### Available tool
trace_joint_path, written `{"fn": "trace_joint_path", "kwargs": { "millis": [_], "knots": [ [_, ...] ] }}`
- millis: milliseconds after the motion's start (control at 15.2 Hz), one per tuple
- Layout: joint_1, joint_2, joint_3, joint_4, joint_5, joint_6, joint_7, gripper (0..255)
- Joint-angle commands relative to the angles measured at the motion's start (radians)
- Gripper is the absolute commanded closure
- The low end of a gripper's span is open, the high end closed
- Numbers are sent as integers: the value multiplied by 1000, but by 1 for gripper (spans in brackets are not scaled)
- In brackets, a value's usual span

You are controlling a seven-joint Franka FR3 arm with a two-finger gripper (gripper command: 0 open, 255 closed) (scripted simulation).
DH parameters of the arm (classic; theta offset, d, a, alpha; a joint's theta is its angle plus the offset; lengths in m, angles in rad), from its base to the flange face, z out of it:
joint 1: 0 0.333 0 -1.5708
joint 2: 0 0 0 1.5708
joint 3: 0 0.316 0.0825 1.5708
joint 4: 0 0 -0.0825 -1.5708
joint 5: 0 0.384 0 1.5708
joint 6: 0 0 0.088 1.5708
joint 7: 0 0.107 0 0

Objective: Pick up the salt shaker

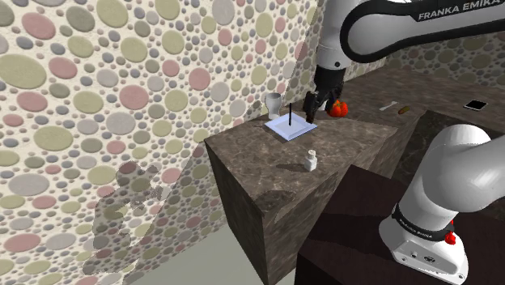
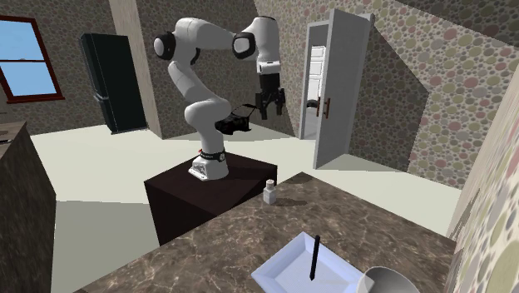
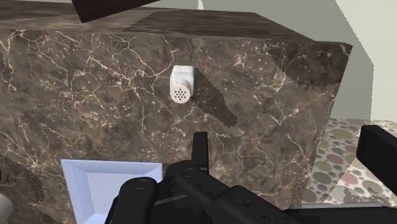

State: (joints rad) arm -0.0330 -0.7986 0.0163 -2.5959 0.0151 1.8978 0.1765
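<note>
Dark veined marble counter (image 3: 95,83); matt white salt shaker (image 3: 181,84).

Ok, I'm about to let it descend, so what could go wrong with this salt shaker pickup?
The small white salt shaker stands close to the dark marble counter's edge, so an off-centre closing could knock it over or off. The open black gripper hangs high near the white square plate with its black stick; a low sweep toward the shaker might clip them.
</note>
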Motion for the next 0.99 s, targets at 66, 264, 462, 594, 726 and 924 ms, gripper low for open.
{"fn": "trace_joint_path", "kwargs": {
  "millis": [66,264,462,594,726,924],
  "knots": [
    [-20,45,0,-69,-23,110,6,0],
    [-42,102,-1,-129,-47,220,14,0],
    [-68,176,-1,-177,-76,337,27,0],
    [-89,236,0,-202,-99,418,38,0],
    [-112,304,2,-222,-125,502,53,0],
    [-156,421,8,-238,-177,629,85,0]
  ]
}}
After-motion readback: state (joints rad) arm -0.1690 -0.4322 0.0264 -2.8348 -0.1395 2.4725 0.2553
